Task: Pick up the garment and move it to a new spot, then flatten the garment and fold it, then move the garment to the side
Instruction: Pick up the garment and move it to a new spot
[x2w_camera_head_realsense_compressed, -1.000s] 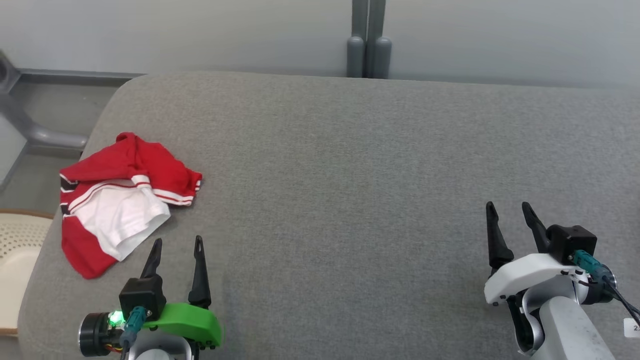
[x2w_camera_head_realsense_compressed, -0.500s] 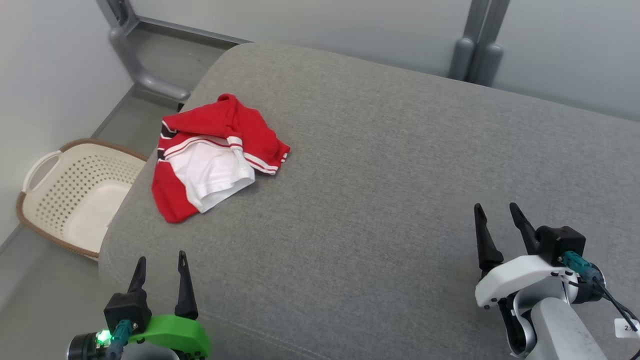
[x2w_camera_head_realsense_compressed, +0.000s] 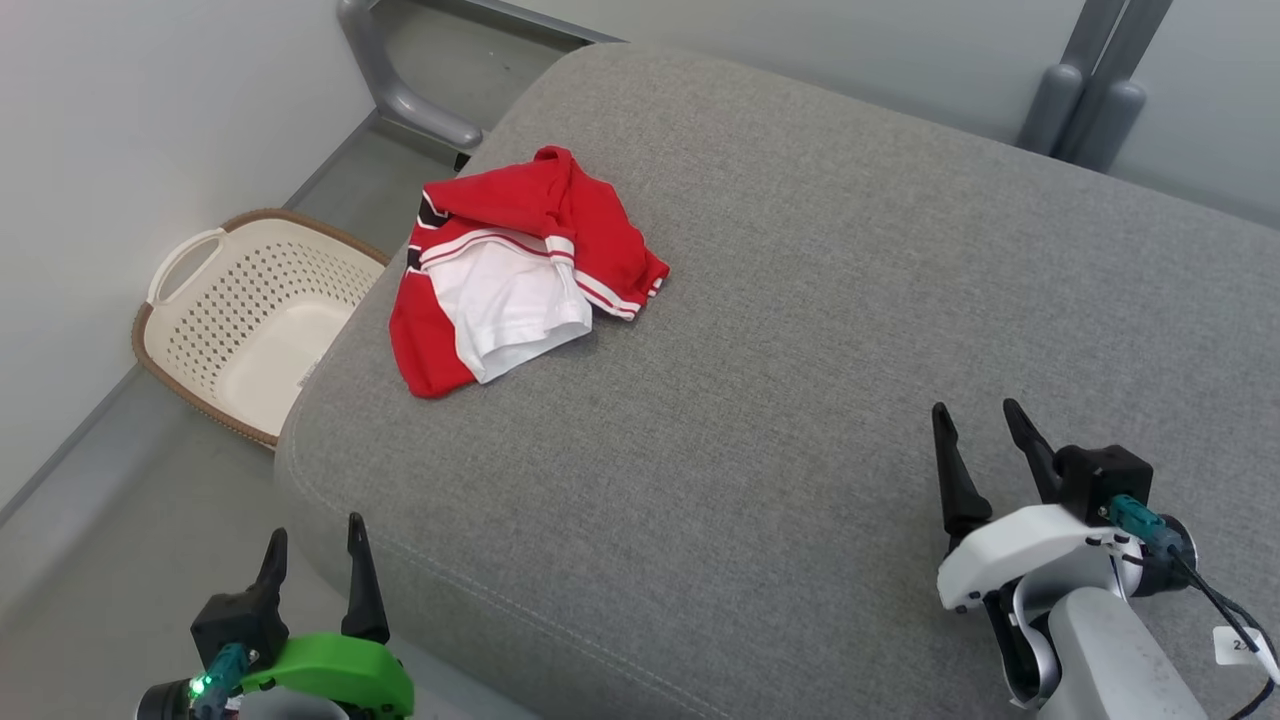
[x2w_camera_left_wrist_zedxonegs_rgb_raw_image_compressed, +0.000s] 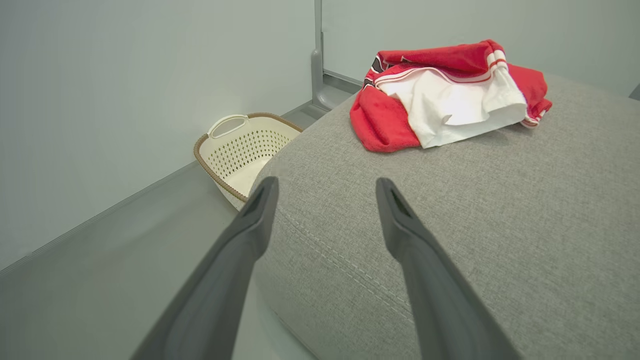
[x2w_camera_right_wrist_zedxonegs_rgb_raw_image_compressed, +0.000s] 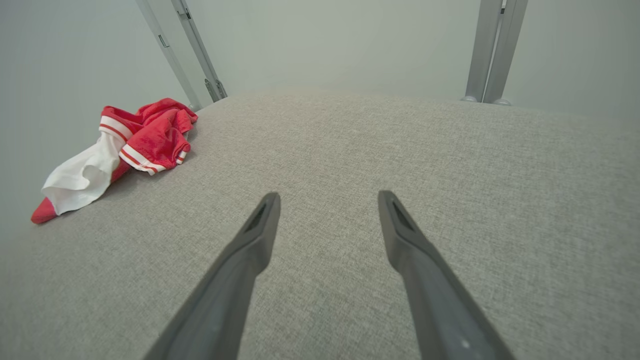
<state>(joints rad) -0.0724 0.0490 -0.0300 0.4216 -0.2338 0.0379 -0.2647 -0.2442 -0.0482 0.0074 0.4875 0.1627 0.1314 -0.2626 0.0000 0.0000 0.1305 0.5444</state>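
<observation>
Head cam: turned left since 1 s ago, hence whole-pic shift to the right; no move of the things themselves.
Garment (x2w_camera_head_realsense_compressed: 520, 265): 1 pc; same spot on cushion (x2w_camera_head_realsense_compressed: 800, 300) as before. Red w/ white panel + red-white stripes, crumpled. Near far-left corner, lower end close to cushion's left edge. Touched by neither gripper.
L gripper (x2w_camera_head_realsense_compressed: 313, 528): 1, green shell, 2 dark fingers spread apart, holding nothing. Now past cushion's near-left edge, over floor (x2w_camera_head_realsense_compressed: 120, 540); above cushion 1 s ago. Well apart from garment, aimed roughly toward it in left wrist view.
R gripper (x2w_camera_head_realsense_compressed: 974, 408): 1, white shell, 2 dark fingers spread apart, holding nothing. Above bare cushion at right, well apart from garment.
Basket (x2w_camera_head_realsense_compressed: 260, 300): 1, cream, perforated, brown rim, 1 handle visible. On floor just beside cushion's left side, near garment. Fully in pic now, only partly 1 s ago.
Posts (x2w_camera_head_realsense_compressed: 1090, 100): 2, grey, upright, side by side behind cushion's far edge.
Tube (x2w_camera_head_realsense_compressed: 400, 90): 1, grey, bent, at floor by far-left corner.
</observation>
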